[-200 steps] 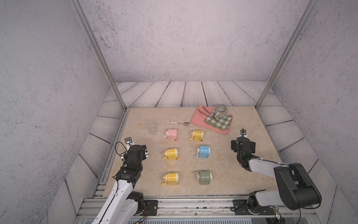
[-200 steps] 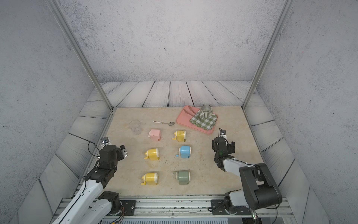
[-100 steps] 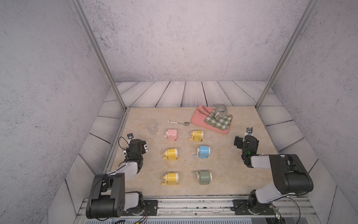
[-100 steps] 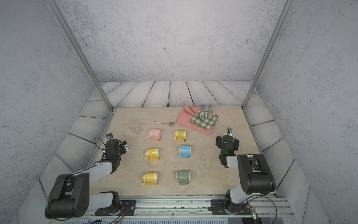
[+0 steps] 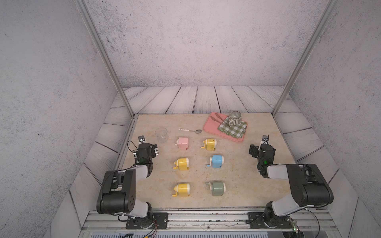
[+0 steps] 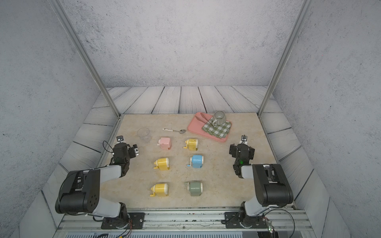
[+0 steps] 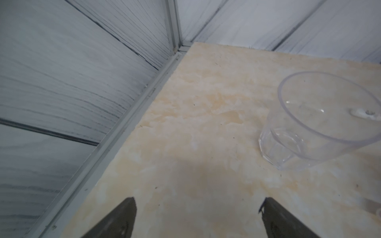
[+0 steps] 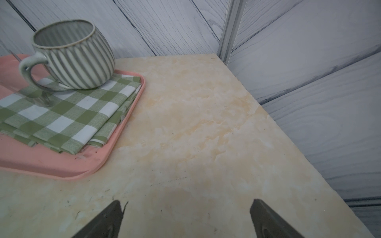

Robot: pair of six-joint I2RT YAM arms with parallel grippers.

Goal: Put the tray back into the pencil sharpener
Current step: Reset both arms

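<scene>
Several small pencil sharpeners stand in two columns mid-table: pink (image 5: 182, 143), yellow (image 5: 209, 144), yellow (image 5: 181, 163), blue (image 5: 216, 161), yellow (image 5: 181, 189) and grey-green (image 5: 217, 188). No loose sharpener tray shows in any view. My left gripper (image 5: 146, 146) (image 7: 196, 201) is held well above the table near its left edge, open, with bare tabletop between its fingers. My right gripper (image 5: 261, 148) (image 8: 186, 203) sits low near the right edge, open and empty. Both are well apart from the sharpeners.
A clear plastic cup (image 5: 161, 135) (image 7: 321, 119) stands just ahead of the left gripper. A spoon (image 5: 190, 130) lies behind the sharpeners. At the back right a pink platter (image 5: 210, 125) (image 8: 51, 164) carries a green checked cloth (image 8: 61, 115) and a striped mug (image 8: 74, 53).
Both arms have folded back low over their bases, each gripper ending near its side edge. Both grippers' jaws have spread wider.
</scene>
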